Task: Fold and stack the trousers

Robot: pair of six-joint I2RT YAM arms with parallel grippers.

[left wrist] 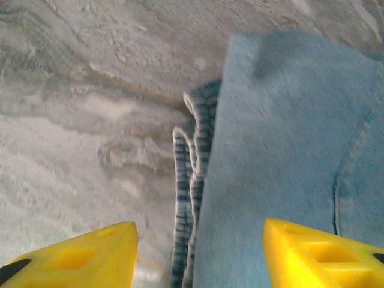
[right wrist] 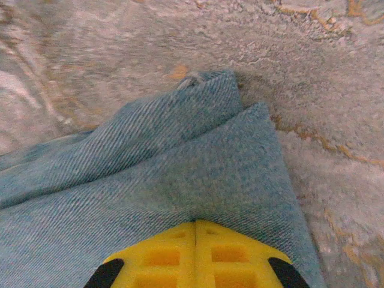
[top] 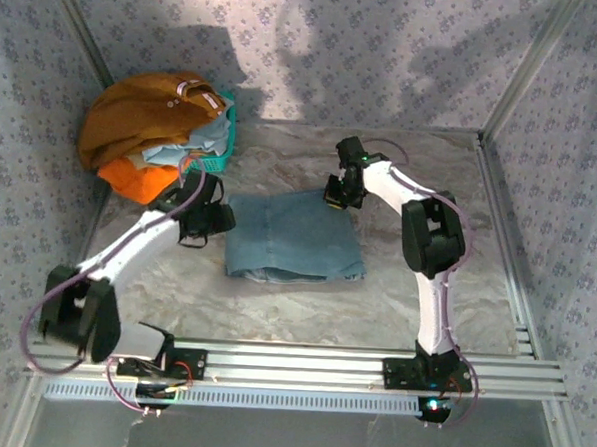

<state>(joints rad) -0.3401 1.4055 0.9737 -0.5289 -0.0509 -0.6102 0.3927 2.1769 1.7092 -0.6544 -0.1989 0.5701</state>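
The trousers (top: pixel 296 235) lie folded into a flat blue denim rectangle in the middle of the table. My left gripper (top: pixel 219 219) hovers at their left edge, open. In the left wrist view its yellow fingers (left wrist: pixel 90 255) straddle the stacked fold edges of the trousers (left wrist: pixel 288 150), with nothing pinched by the gripper (left wrist: pixel 199 243). My right gripper (top: pixel 340 194) is at the far right corner of the trousers. In the right wrist view it (right wrist: pixel 195 223) is shut, its tips together on the top denim layer (right wrist: pixel 180 174), which puckers at them.
A teal basket (top: pixel 220 157) stands at the back left, heaped with a mustard-brown garment (top: pixel 139 115) and an orange cloth (top: pixel 136 180). Patterned walls enclose the table. A metal rail (top: pixel 301 362) runs along the near edge.
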